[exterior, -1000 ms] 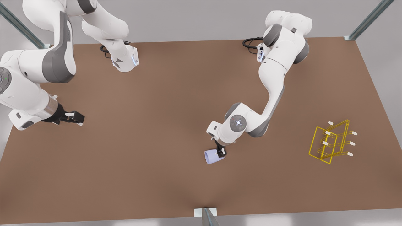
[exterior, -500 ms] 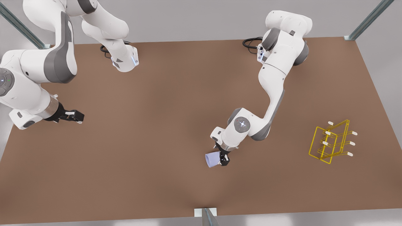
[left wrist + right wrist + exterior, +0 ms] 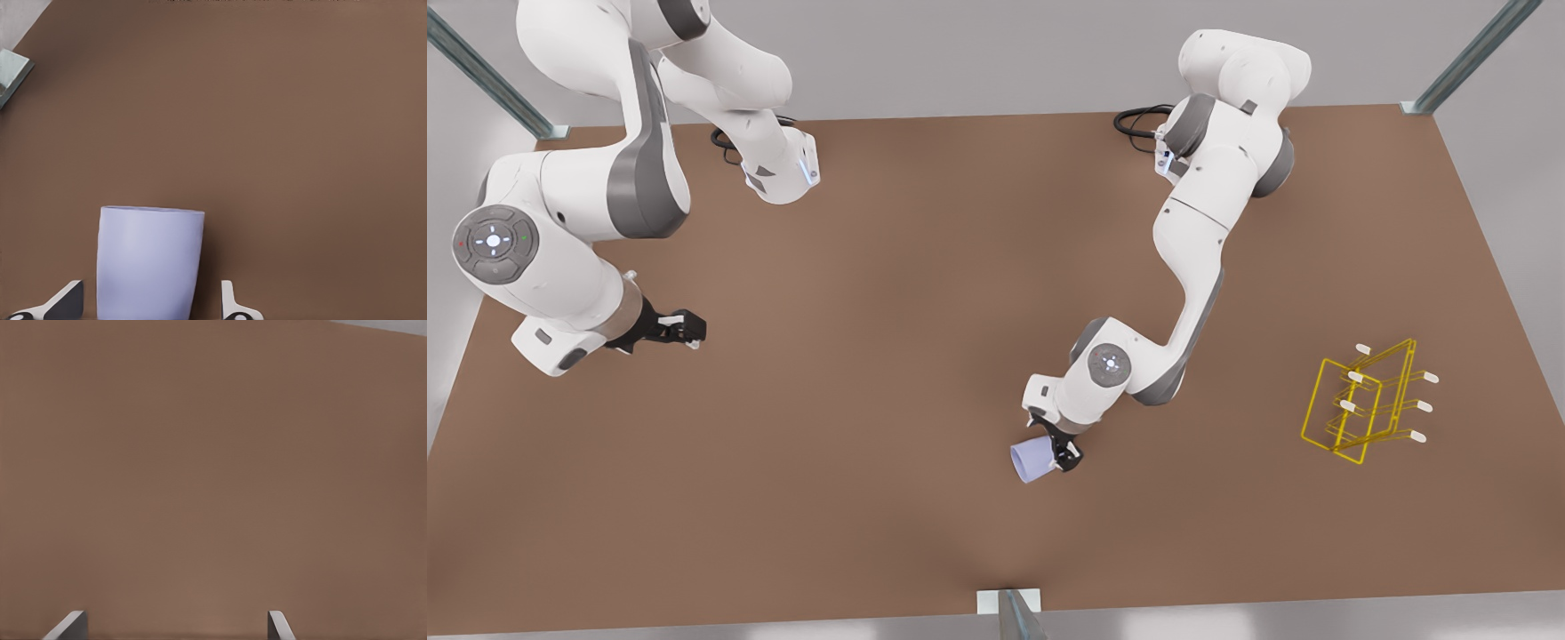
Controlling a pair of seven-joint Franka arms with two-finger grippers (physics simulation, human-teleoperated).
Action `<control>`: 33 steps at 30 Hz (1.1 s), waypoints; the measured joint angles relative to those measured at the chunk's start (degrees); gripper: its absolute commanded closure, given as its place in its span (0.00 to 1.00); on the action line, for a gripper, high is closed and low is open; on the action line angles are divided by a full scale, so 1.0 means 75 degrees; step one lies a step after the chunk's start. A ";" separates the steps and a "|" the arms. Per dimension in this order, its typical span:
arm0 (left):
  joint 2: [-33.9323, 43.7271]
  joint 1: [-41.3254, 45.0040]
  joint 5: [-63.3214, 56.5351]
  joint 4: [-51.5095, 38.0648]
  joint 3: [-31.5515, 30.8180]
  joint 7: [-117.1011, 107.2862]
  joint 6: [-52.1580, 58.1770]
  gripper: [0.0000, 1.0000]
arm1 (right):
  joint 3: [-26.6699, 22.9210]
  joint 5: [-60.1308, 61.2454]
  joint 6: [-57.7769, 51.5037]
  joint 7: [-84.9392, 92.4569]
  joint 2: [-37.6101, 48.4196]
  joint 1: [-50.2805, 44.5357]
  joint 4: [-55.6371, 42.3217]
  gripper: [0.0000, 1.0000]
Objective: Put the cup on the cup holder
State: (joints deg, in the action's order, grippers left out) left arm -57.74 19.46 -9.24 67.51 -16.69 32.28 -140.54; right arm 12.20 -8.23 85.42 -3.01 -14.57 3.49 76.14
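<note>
The brown table (image 3: pixel 889 373) carries the yellow cup holder (image 3: pixel 1360 404) near the front view's right edge. The right gripper (image 3: pixel 685 329) waits over bare table at the front view's left, fingers spread. The left gripper (image 3: pixel 1060 452) straddles the cup (image 3: pixel 1032 460), which lies sideways between its fingers (image 3: pixel 230 303); contact looks loose, perhaps not yet clamped.

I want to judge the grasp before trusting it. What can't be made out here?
- Left wrist view: the cup has its base cut off by the picture edge; finger contact unclear.
- Front view: the left gripper hides the cup's narrow end.
</note>
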 measured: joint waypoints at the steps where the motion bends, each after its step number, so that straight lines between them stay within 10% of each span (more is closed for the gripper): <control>1: -0.0040 -0.0002 0.0000 -0.0015 0.0000 -0.0087 -0.0057 0.00 | 0.0000 -0.0002 0.0000 0.0032 0.0000 -0.0006 0.0000 0.00; 24: -0.0978 0.0054 -0.0002 -0.0434 0.0152 -0.1182 -0.1147 0.00 | -0.0012 -0.0042 0.0004 0.0439 -0.0024 0.0040 0.0005 0.00; 33: -0.1052 0.0054 -0.0017 -0.0436 0.0154 -0.1382 -0.1255 0.14 | -0.0012 -0.0043 0.0004 0.0502 -0.0024 0.0062 0.0002 0.00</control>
State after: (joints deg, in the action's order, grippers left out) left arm -65.63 19.86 -9.37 64.24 -15.53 21.91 -149.95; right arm 12.11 -8.56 85.45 0.76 -14.75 3.96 76.16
